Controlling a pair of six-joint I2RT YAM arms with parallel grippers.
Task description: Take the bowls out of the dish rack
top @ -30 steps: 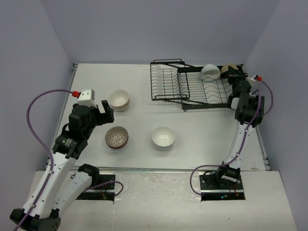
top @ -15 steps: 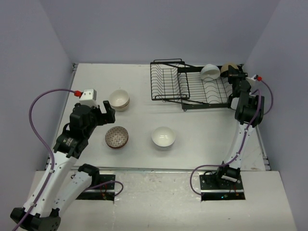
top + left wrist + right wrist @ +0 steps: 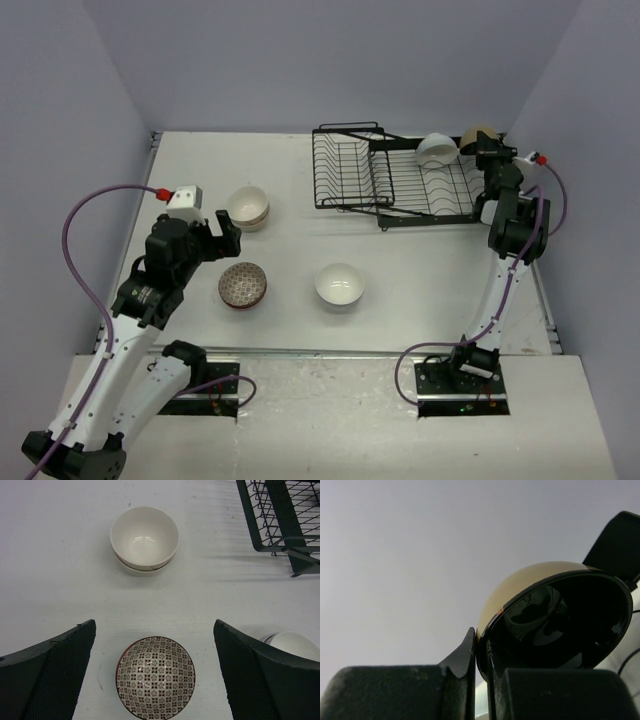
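The black wire dish rack [image 3: 400, 180] stands at the far right; its corner shows in the left wrist view [image 3: 280, 520]. A white bowl [image 3: 437, 150] sits on its far edge. My right gripper [image 3: 487, 150] is shut on the rim of a beige bowl with a dark inside [image 3: 555, 620], at the rack's far right end [image 3: 477, 138]. My left gripper [image 3: 222, 232] is open and empty above a reddish-brown patterned bowl [image 3: 156, 678] on the table [image 3: 243, 285]. A stack of white bowls [image 3: 144, 540] stands beyond it [image 3: 247, 208]. Another white bowl [image 3: 339, 285] sits mid-table.
Grey walls close in the table on three sides. The right arm stands upright along the table's right edge, beside the rack. Purple cables loop from both arms.
The beige bowl in my right gripper has risen slightly at the rack's far right. My left gripper has drifted a little to the right above the patterned bowl.
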